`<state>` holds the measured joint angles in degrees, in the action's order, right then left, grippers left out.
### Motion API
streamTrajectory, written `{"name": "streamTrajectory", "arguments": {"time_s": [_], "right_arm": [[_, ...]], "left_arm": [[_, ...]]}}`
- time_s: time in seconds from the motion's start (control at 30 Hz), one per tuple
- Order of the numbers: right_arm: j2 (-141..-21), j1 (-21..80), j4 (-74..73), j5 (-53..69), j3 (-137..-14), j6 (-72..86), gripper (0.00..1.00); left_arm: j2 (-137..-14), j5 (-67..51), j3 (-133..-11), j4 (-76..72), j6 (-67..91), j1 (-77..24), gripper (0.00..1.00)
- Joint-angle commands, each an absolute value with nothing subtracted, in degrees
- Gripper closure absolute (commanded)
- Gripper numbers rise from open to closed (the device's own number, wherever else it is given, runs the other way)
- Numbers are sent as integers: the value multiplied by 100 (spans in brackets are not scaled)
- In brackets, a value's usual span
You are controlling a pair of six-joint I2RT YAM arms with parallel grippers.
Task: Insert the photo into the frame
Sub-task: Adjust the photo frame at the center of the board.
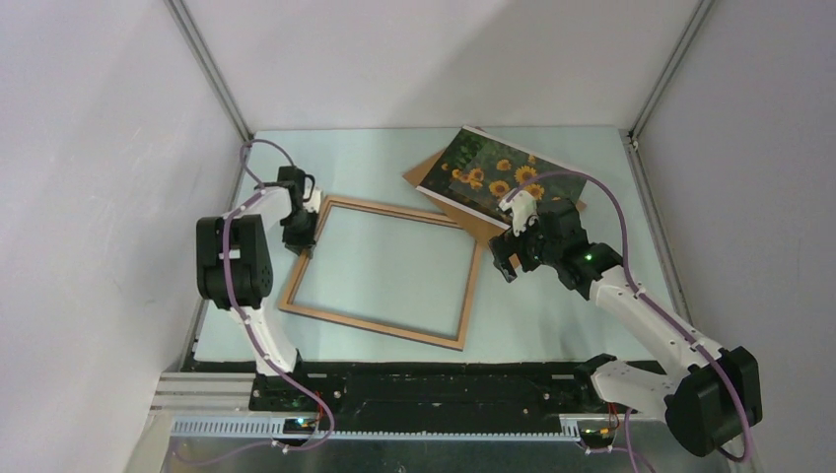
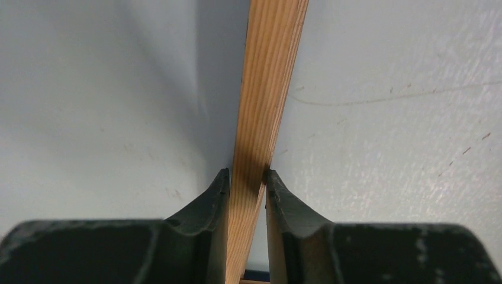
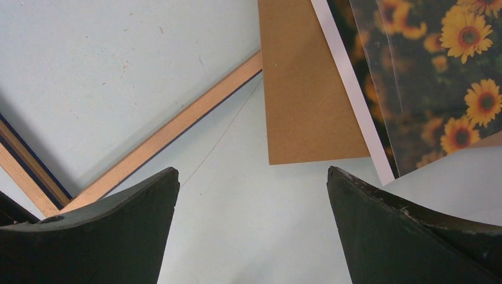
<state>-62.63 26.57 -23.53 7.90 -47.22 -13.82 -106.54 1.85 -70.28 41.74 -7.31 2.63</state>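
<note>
Frame (image 1: 375, 327) lies flat mid-table, light wood face up, skewed a little, its far-right corner hidden under the brown backing board (image 1: 422, 177).

Left gripper (image 2: 245, 176) is down on the frame's left rail about midway along. From its wrist camera I see both fingers pressed against the two sides of the rail, so the claw is pinched onto it.

Right gripper (image 3: 251, 177) hangs over bare table (image 1: 552, 315) just right of the frame's far-right corner. Its jaws are spread wide, with nothing between them.

Photo (image 1: 498, 172) sits at the far right, sunflowers up, tilted, resting on the backing board, which sticks out on its left and near sides. It is outside the frame. What looks like a clear sheet (image 3: 450, 77) covers part of the print; I cannot tell its full extent.

From above, the right arm's purple cable (image 1: 592, 187) loops across the photo's near-right part, and the right wrist hides that edge.
</note>
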Motion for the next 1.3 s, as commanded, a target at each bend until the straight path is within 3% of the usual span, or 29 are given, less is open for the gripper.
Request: {"name": "streamTrajectory", "arguments": {"time_s": [0.0, 0.1, 0.5, 0.8, 1.27], "right_arm": [[-6294, 2689, -2260, 667, -4736, -1445, 0], [-6302, 2681, -2232, 647, -4710, -1464, 0], [-6446, 2687, -2187, 578, -4711, -1498, 0], [-6605, 2689, -2151, 514, -4711, -1522, 0], [-6792, 2689, -2117, 317, -4711, -1533, 0]], "left_arm": [[-10879, 701, -7617, 4381, -1141, 246, 94], [-11079, 1088, -7879, 4483, -1531, 244, 100], [-11786, 2700, -8736, 4525, -3675, 192, 100], [-12366, 3067, -9740, 4513, -4318, 55, 100], [-14200, 4111, -12636, 4516, -5044, -620, 98]]}}
